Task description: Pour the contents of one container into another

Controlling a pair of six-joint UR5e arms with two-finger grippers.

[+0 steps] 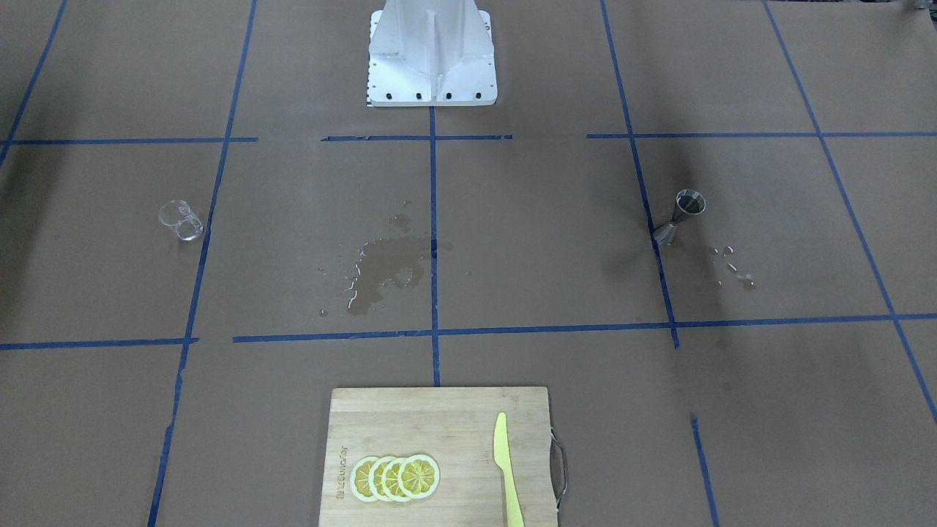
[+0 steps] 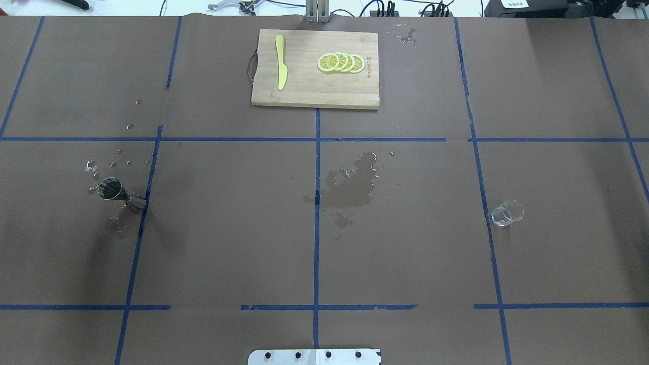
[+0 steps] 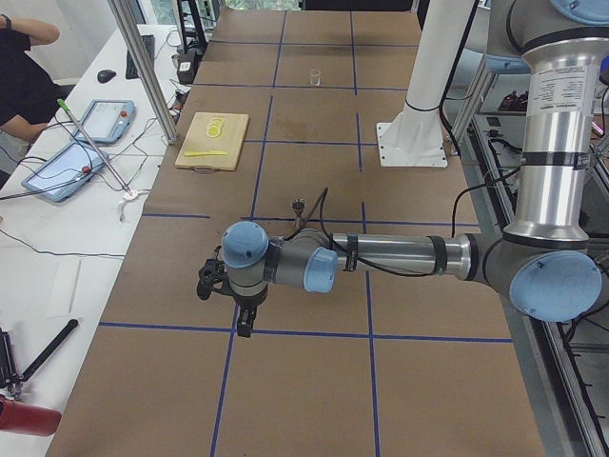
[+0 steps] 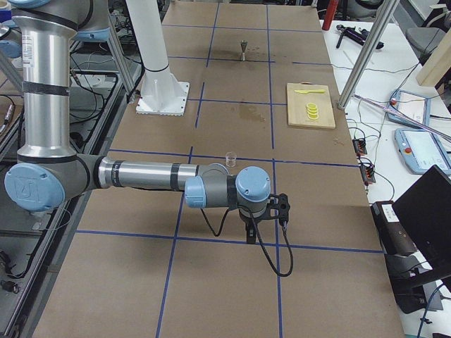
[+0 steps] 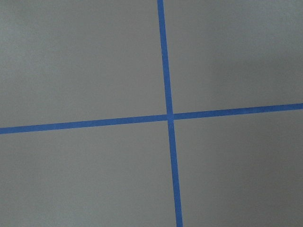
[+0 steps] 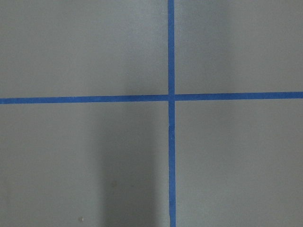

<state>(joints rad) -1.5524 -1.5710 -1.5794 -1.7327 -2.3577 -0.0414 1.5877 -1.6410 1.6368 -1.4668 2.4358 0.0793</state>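
Note:
The small clear glass cup (image 1: 181,220) (image 2: 507,213) stands upright on the brown paper on my right side. The silver hourglass jigger (image 1: 681,216) (image 2: 119,194) stands upright on my left side, beside a blue tape line. Nothing holds either one. My left gripper (image 3: 245,328) shows only in the exterior left view, well above the table's left end and nearer that camera than the jigger (image 3: 299,207). My right gripper (image 4: 250,238) shows only in the exterior right view, nearer that camera than the cup (image 4: 230,159). I cannot tell whether either is open or shut. Both wrist views show only paper and tape.
A wooden cutting board (image 2: 304,91) with lemon slices (image 2: 340,62) and a yellow knife (image 2: 280,68) lies at the far middle edge. A wet spill (image 2: 355,185) darkens the centre, and droplets (image 2: 109,165) lie around the jigger. The white robot base (image 1: 432,58) stands mid-table.

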